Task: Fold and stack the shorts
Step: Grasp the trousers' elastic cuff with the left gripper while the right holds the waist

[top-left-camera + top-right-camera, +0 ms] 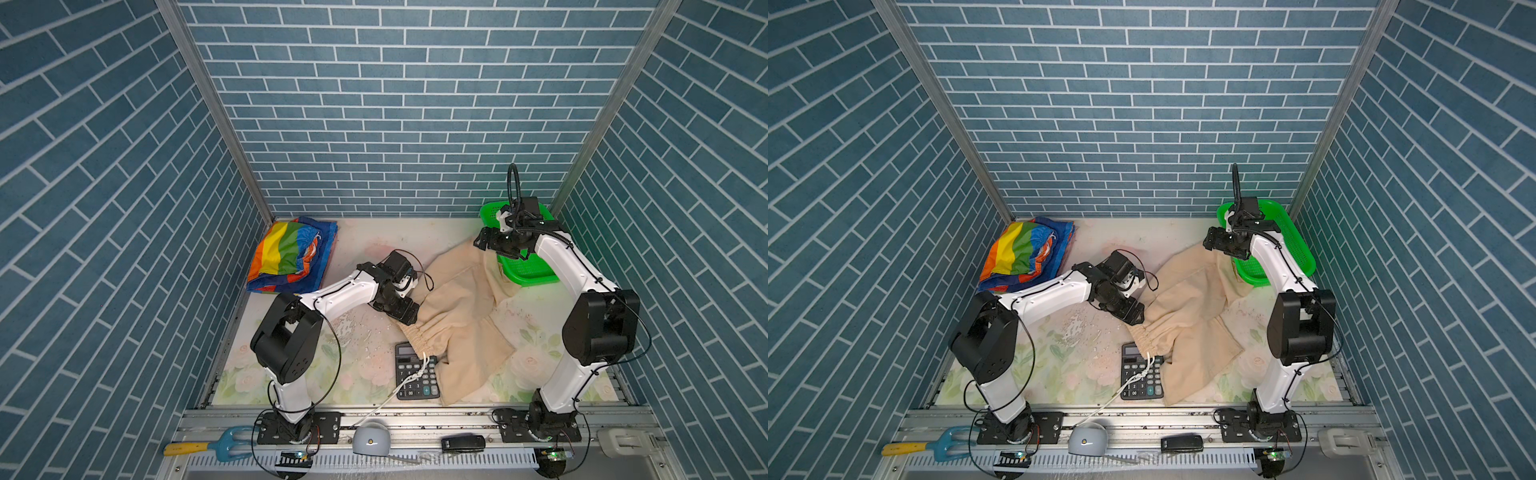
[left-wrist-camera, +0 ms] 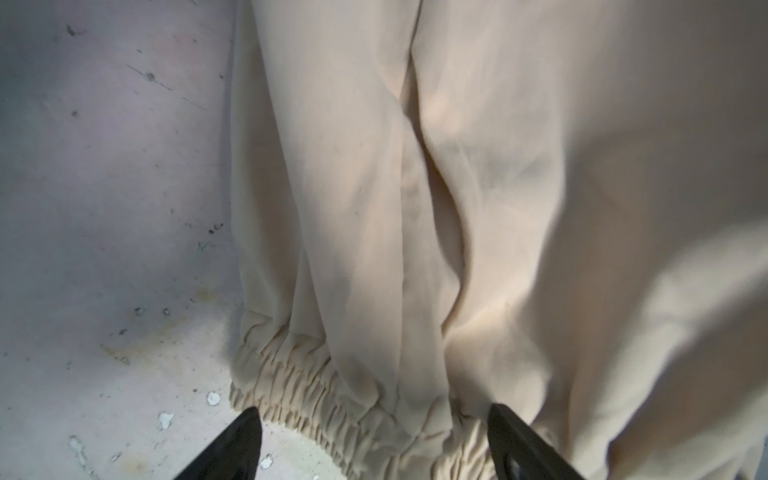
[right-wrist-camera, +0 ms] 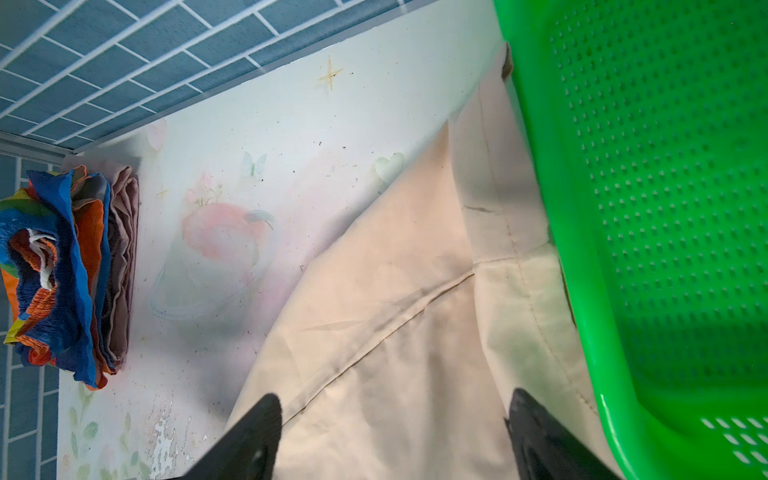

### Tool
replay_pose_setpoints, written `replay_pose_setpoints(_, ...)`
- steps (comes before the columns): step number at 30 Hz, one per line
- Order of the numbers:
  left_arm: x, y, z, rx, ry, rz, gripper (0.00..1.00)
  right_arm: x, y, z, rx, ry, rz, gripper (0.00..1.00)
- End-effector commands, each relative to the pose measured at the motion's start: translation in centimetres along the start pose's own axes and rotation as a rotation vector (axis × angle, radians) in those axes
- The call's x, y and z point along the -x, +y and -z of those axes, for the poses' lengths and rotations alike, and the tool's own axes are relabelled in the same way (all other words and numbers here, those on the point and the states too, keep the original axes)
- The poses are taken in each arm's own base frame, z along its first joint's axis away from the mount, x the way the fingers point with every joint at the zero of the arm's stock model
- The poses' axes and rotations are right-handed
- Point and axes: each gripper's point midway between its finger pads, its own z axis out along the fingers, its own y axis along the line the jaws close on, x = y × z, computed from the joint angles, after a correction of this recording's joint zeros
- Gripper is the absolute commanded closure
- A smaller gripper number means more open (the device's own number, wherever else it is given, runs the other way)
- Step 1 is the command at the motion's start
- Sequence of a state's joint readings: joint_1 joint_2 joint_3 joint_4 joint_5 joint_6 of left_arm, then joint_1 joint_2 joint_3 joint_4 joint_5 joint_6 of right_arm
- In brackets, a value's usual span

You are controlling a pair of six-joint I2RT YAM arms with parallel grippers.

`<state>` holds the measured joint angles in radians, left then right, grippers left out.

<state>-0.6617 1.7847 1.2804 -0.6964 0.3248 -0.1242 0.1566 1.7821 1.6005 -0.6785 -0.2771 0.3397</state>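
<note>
Left gripper [image 2: 372, 409]: jaws spread wide, nothing pinched, poised low over the gathered waistband [image 2: 316, 374] of the beige shorts [image 2: 436, 174], with the elastic lying in the gap between the two jaws. Beyond the tips the cloth runs away in long soft folds, and bare table [image 2: 104, 187] shows to one side of them. Right gripper [image 3: 395, 392]: jaws likewise apart and empty, hanging above a seamed leg panel of the same shorts. The green basket [image 3: 665, 208] stands close beside one jaw, and the leg hem runs up against its wall; I cannot tell whether it is caught underneath. Well to the left of this gripper, against the far wall, the rainbow-striped shorts [image 3: 54, 266] lie folded on top of the pale pink shorts [image 3: 122, 266]. In a top view the beige shorts [image 1: 457, 307] sprawl unfolded between the two arms, one corner over a calculator [image 1: 405, 353], the white drawstring [image 1: 417, 372] trailing across its keys. Handling judgement: light, limp cloth with no stiffness, so it will sag and drag rather than slide as a sheet. The bunched waistband is the thickest, surest hold; a leg hem suits the other gripper. The drawstring may snag the calculator on lifting.
</note>
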Motion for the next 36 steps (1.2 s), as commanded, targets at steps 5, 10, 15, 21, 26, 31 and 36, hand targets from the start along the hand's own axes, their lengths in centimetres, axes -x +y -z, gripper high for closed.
replay_pose_setpoints(5, -1.9, -2.3, -1.0, -0.157, 0.091, -0.007, 0.31, 0.6, 0.6, 1.1, 0.029, -0.051, 0.008, 0.14)
replay_pose_setpoints(10, -1.9, -2.4, -1.3, -0.166, 0.110, -0.010, 0.44, 0.6, 0.8, 1.1, 0.044, -0.055, -0.003, 0.14)
replay_pose_setpoints(15, -1.7, -2.2, -1.3, -0.154, 0.128, -0.026, 0.77, 0.6, 0.6, 1.6, 0.031, -0.066, 0.003, 0.14)
replay_pose_setpoints(21, 1.3, 1.8, 2.8, 0.133, 0.066, -0.081, 1.00, 0.1, 0.4, 1.7, 0.029, -0.057, -0.005, 0.13)
replay_pose_setpoints(26, 5.9, 9.7, 11.3, 0.548, -0.109, 0.004, 1.00, -1.0, -0.7, 1.1, -0.013, -0.034, -0.018, 0.12)
replay_pose_setpoints(31, 8.5, 13.8, 16.9, 0.691, -0.199, 0.054, 1.00, -1.8, -1.9, -0.3, -0.059, 0.006, -0.027, 0.12)
replay_pose_setpoints(36, 9.2, 15.3, 17.7, 0.781, -0.161, 0.006, 1.00, -1.4, -2.7, -2.5, -0.087, 0.030, -0.036, 0.12)
